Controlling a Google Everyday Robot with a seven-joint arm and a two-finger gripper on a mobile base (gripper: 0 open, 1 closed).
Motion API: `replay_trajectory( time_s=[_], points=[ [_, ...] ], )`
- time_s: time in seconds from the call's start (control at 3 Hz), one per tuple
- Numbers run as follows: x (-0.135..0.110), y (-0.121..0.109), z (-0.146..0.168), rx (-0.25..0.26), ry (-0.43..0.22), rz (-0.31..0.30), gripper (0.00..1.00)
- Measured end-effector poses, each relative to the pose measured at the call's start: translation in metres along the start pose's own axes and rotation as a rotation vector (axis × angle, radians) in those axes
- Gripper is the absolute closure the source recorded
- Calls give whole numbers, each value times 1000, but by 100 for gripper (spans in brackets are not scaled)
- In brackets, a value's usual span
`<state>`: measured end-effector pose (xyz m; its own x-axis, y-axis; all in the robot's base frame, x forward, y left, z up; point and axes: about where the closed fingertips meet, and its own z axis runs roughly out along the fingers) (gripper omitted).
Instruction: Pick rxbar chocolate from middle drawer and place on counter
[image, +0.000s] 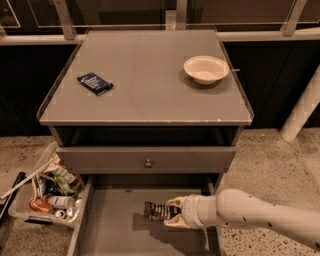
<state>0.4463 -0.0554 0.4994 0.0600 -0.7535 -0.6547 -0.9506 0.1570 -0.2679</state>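
The rxbar chocolate (154, 211), a flat black wrapper with white lettering, is held by its right end just above the floor of the open middle drawer (112, 227), with a shadow beneath it. My gripper (172, 213) reaches in from the right on a white arm and is shut on the bar. The grey counter (150, 95) lies above and behind, apart from the gripper.
A dark blue packet (95, 83) lies on the counter's left and a white bowl (206, 69) at its back right. A closed drawer front with a round knob (148, 163) overhangs the open drawer. A bin of clutter (45, 192) sits on the floor at left. A white pole (302, 110) stands at right.
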Motion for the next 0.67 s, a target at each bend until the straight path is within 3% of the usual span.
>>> replay_trajectory(
  time_s=[0.67],
  points=[
    [-61,-49,-114,157,75,-93,100]
  ],
)
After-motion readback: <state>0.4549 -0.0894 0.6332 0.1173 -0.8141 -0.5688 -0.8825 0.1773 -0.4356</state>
